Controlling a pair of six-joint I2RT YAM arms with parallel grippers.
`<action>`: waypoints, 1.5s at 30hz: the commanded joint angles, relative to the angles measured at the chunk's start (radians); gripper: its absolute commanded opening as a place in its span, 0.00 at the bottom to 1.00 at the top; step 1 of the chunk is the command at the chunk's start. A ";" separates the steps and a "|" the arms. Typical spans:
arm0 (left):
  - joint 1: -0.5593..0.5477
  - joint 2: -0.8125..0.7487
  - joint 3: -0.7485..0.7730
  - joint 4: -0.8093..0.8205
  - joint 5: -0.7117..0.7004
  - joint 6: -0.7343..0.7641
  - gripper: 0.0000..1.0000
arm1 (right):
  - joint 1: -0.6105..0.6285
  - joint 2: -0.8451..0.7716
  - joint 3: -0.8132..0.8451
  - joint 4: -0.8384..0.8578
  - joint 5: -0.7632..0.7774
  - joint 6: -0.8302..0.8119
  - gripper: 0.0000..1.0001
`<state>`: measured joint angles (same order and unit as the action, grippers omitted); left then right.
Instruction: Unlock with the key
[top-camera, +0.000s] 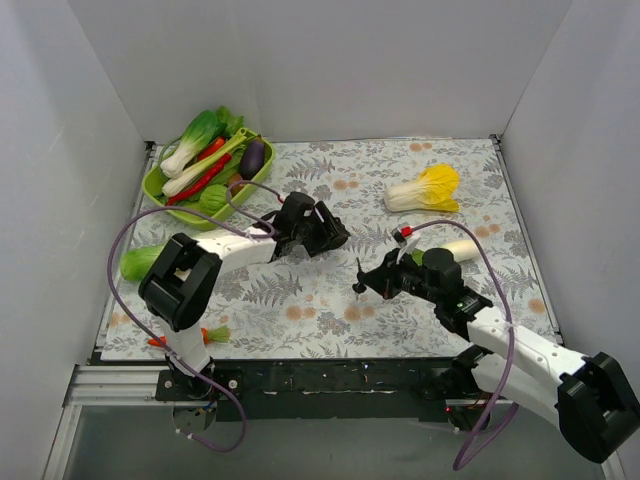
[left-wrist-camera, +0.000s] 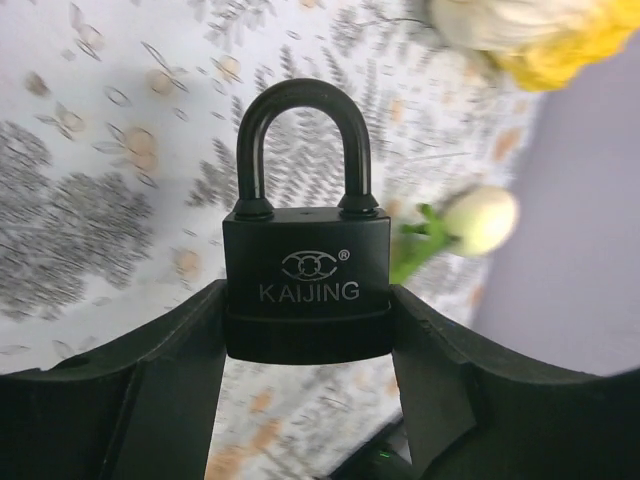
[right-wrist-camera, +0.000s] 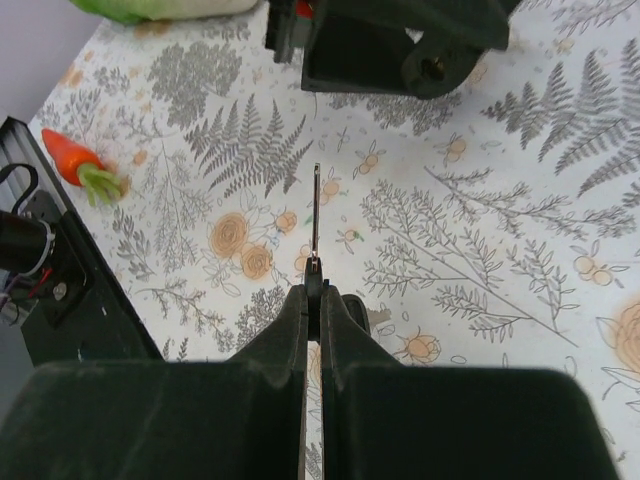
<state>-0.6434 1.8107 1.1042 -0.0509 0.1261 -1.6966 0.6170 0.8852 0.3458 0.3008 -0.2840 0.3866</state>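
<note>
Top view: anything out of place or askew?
A carrot lies at the mat's near edge by the left arm's base, far from the basket. Padlock sits upright in the left claw, key straight in the right claw.

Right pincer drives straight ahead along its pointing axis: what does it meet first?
Its key leads; first contact is probably the padlock gripped by the left pincer. Height alignment is unclear from here.

The padlock (left-wrist-camera: 306, 290) was seen as black with pale lettering. The counter (top-camera: 300, 300) was printed with grey ferns and orange flowers on white. A green basket (top-camera: 152, 184) and yellow-white cabbage (top-camera: 427, 189) were noted.
</note>
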 joint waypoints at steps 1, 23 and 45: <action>0.010 -0.138 -0.139 0.416 0.136 -0.331 0.00 | 0.029 0.098 0.062 0.081 -0.023 0.029 0.01; -0.004 -0.303 -0.293 0.494 0.030 -0.172 0.00 | 0.032 0.399 0.298 0.064 -0.095 0.118 0.01; -0.021 -0.373 -0.303 0.427 -0.036 -0.066 0.00 | -0.028 0.457 0.351 0.050 -0.156 0.132 0.01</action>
<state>-0.6621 1.5097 0.7860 0.3065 0.0952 -1.7695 0.6010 1.3308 0.6788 0.3164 -0.4305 0.5110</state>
